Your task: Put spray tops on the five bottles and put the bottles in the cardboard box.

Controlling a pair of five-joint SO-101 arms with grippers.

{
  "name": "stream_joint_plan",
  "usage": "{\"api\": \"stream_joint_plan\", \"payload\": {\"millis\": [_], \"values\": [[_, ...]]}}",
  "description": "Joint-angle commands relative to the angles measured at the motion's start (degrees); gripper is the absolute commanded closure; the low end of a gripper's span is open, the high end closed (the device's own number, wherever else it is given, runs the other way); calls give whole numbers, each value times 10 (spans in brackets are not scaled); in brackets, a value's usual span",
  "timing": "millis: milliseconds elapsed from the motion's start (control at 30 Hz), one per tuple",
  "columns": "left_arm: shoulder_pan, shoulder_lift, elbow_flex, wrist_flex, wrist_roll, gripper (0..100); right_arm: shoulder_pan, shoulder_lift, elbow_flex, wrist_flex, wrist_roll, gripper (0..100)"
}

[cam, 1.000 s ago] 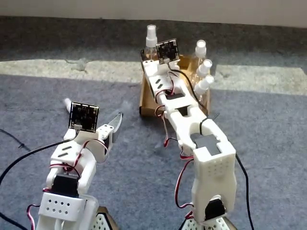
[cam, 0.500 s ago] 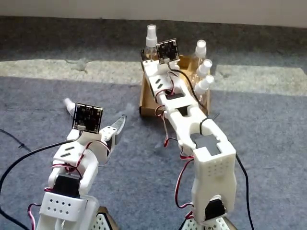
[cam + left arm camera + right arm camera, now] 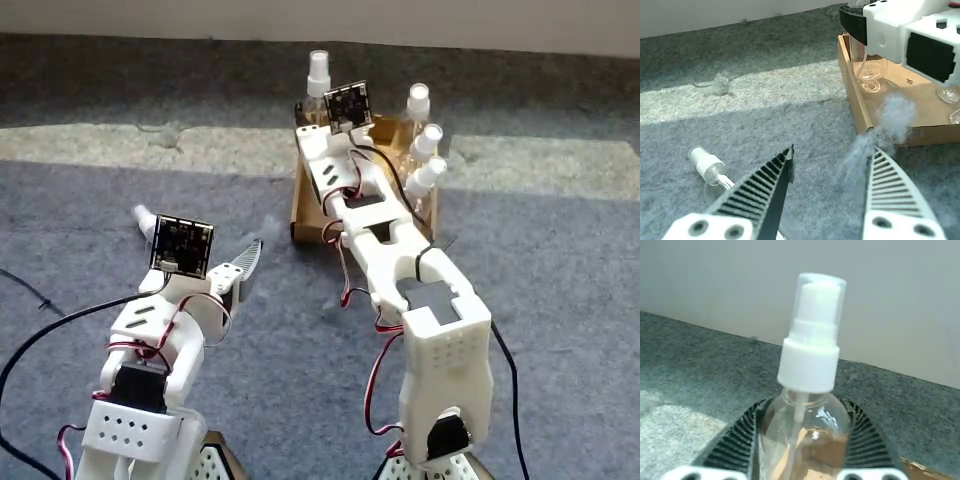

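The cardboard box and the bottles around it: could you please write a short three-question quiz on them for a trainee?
1. True or false: the left gripper is shut on a bottle.
2. What does the right gripper hold at the cardboard box?
3. The spray top near the left gripper lies: A on the carpet; B in the box; C between the right gripper's fingers.

Key: 1 false, it is open and holds nothing. 2 a bottle with its top on. 3 A.
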Motion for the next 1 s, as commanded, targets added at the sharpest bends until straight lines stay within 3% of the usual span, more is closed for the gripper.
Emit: {"api": "stream_joint_plan", "payload": {"millis": [0, 233, 400, 967], "values": [[9, -6, -2, -13, 0, 780, -1, -15, -36, -9, 4, 895], [9, -6, -2, -13, 0, 780, -1, -15, -36, -9, 7, 888], [9, -6, -2, -13, 0, 780, -1, -15, -36, -9, 7, 820], [9, -6, -2, -13, 0, 780, -1, -15, -36, -8, 7, 817]]}}
